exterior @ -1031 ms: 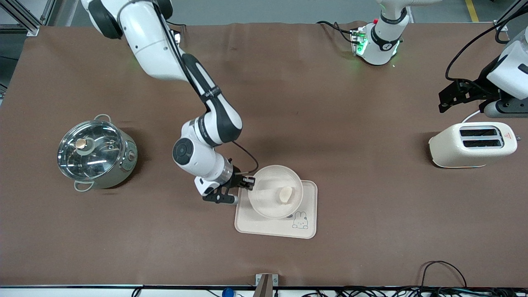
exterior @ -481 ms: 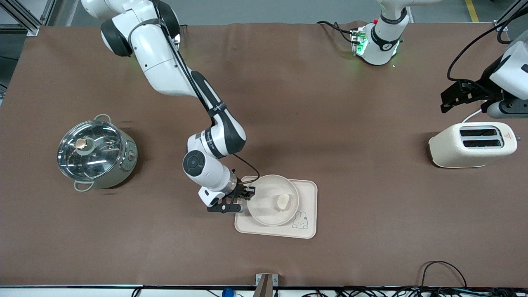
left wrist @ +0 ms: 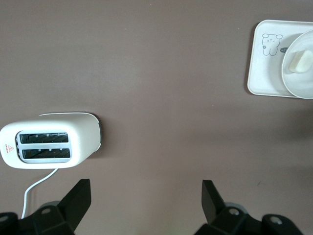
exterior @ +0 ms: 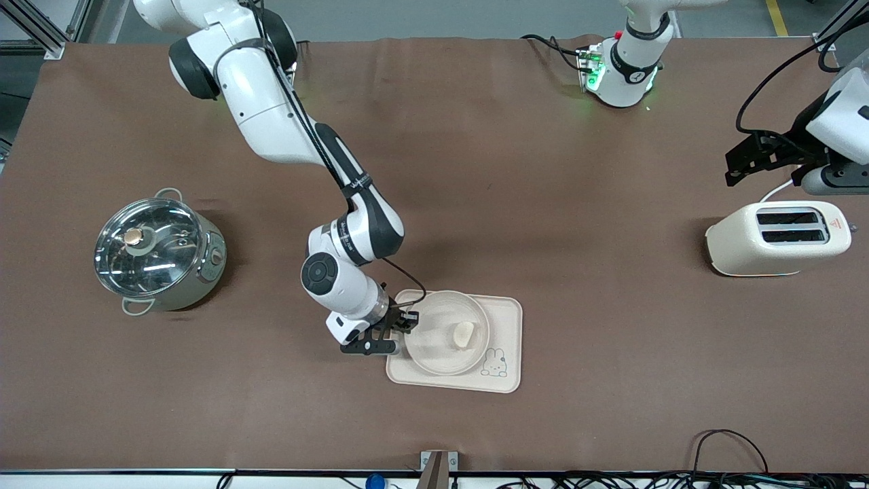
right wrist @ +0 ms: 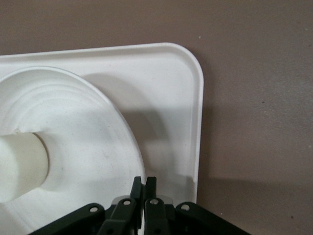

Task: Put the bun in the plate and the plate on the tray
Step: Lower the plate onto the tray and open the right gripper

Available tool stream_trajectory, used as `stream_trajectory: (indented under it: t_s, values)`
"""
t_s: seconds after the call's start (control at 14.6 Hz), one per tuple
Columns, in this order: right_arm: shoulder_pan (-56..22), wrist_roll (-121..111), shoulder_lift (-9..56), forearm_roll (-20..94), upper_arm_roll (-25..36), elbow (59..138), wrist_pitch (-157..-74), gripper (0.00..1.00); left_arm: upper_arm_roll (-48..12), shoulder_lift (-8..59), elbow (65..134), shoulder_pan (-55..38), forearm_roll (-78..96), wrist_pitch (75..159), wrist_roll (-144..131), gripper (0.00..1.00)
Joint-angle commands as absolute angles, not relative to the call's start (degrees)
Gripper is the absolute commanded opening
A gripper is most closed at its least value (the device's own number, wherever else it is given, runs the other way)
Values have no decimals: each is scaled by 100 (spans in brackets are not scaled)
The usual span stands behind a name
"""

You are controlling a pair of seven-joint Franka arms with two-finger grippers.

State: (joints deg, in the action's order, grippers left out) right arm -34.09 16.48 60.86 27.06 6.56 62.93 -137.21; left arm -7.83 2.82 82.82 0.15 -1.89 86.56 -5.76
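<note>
The round cream plate (exterior: 434,354) sits low on the rabbit tray (exterior: 508,314), toward the tray's right-arm end. The small pale bun (exterior: 464,334) lies in the plate. My right gripper (exterior: 407,323) is shut on the plate's rim at the side toward the right arm. The right wrist view shows its closed fingers (right wrist: 145,182) pinching the plate (right wrist: 93,142) over the tray (right wrist: 171,93), with the bun (right wrist: 19,166) at the edge. My left gripper (exterior: 733,166) waits open and empty in the air (left wrist: 145,188) beside the toaster.
A cream toaster (exterior: 777,238) stands at the left arm's end of the table, also in the left wrist view (left wrist: 49,139). A steel pot with a glass lid (exterior: 159,251) stands at the right arm's end. Cables run along the table's front edge.
My right gripper has brought the plate with the bun down onto the tray and shifted it slightly toward the table's front edge. The left arm has barely moved.
</note>
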Motion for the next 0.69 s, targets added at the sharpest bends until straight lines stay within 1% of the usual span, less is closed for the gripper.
stream_trajectory:
  t_s: [0.0, 0.07, 0.21, 0.27, 0.48, 0.62]
  values:
    - [-3340, 1827, 6381, 2672, 580, 5985, -13764, 3, -747, 176, 8385, 35, -211, 9024, -518, 100]
    - [-3305, 2020, 6372, 2681, 571, 5985, -13764, 9, -756, 176, 8402, 157, -141, 9105, -536, 100]
    - [-3200, 2136, 6328, 2689, 510, 5985, -13764, 43, -756, 141, 8498, 368, -9, 9141, -519, 100]
    - [-3121, 2136, 6285, 2698, 466, 5985, -13738, 55, -765, 106, 8595, 439, 17, 9141, -492, 100]
    - [-3094, 2136, 6021, 2733, 448, 6055, -13693, 100, -773, 79, 8631, 448, 26, 9132, -492, 100]
    - [-3041, 2118, 5715, 2733, 457, 6458, -13641, 100, -791, 105, 8578, 440, 9, 9114, -475, 100]
